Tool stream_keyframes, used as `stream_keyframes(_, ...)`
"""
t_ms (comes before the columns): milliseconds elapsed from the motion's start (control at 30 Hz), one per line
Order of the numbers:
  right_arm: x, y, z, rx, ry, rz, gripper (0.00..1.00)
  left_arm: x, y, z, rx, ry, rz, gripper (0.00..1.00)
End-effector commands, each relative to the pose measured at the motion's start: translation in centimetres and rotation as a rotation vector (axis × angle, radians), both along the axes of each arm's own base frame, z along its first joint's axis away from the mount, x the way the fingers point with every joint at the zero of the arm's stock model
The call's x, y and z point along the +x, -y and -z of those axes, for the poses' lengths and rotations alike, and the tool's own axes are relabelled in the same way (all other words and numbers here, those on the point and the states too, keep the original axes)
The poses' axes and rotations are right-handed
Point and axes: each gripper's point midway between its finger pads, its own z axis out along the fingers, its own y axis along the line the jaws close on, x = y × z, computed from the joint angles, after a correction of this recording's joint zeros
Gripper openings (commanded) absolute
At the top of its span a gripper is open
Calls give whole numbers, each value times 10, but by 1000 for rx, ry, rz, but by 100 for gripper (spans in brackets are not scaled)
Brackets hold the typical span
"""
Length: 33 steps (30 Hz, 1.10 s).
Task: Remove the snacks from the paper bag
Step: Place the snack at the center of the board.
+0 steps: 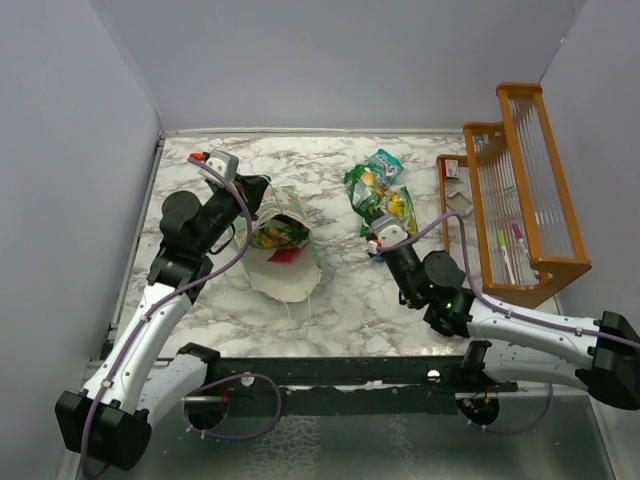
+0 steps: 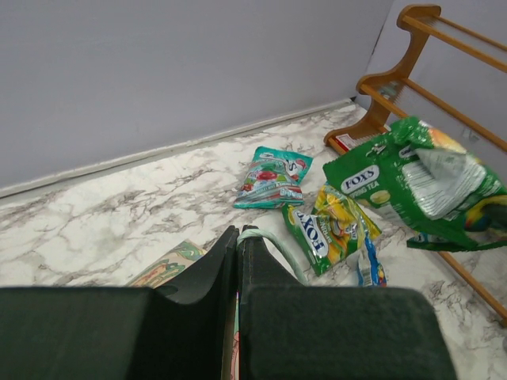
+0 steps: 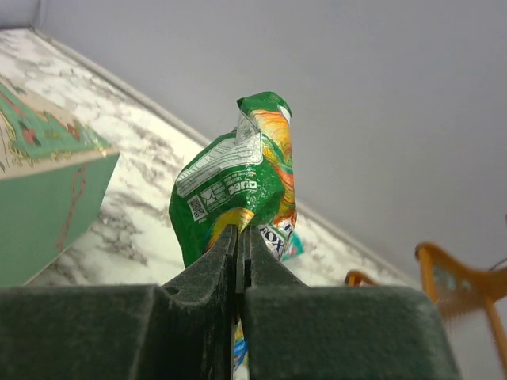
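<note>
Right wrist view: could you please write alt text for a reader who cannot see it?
The right gripper is shut on a crumpled green snack packet, held upright over the marble table. The mint-green paper bag sits at left; an orange rack shows at lower right.

On the worktop (image 1: 345,295) the paper bag (image 1: 290,275) lies left, packets (image 1: 275,233) in it; more packets (image 1: 384,166) lie to its right, the rack (image 1: 520,200) farthest right.
</note>
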Motion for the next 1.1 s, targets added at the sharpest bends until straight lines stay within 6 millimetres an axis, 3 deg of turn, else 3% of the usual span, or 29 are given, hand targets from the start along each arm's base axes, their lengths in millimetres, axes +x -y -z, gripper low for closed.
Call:
stream_keyframes(0,15,19,26,223,-139,99,1,0,-2,-15,-14,36,-11,0)
stream_keyframes(267,42,9,126,428,-485,42,1,-1,-2,-16,-14,41,-13,0)
stream_keyframes(467,55,39,179,474,-594,180,2,-2,-2,-16,-16,42,-13,0)
stream_keyframes(567,58,57,196,528,-640,232,8,-2,-2,-17,-19,45,-12,0)
stream_keyframes(700,59,67,187,514,-612,252,26,-2,-2,-17,-19,44,-11,0)
stream_keyframes(867,63,69,137,473,-488,202,52,-2,-2,-17,-21,43,-9,0)
stream_keyframes(967,60,59,107,442,-414,111,63,-2,-1,-17,-23,42,-8,0)
stream_keyframes(1067,45,30,84,382,-354,-107,70,-2,-1,-17,-25,43,-6,0)
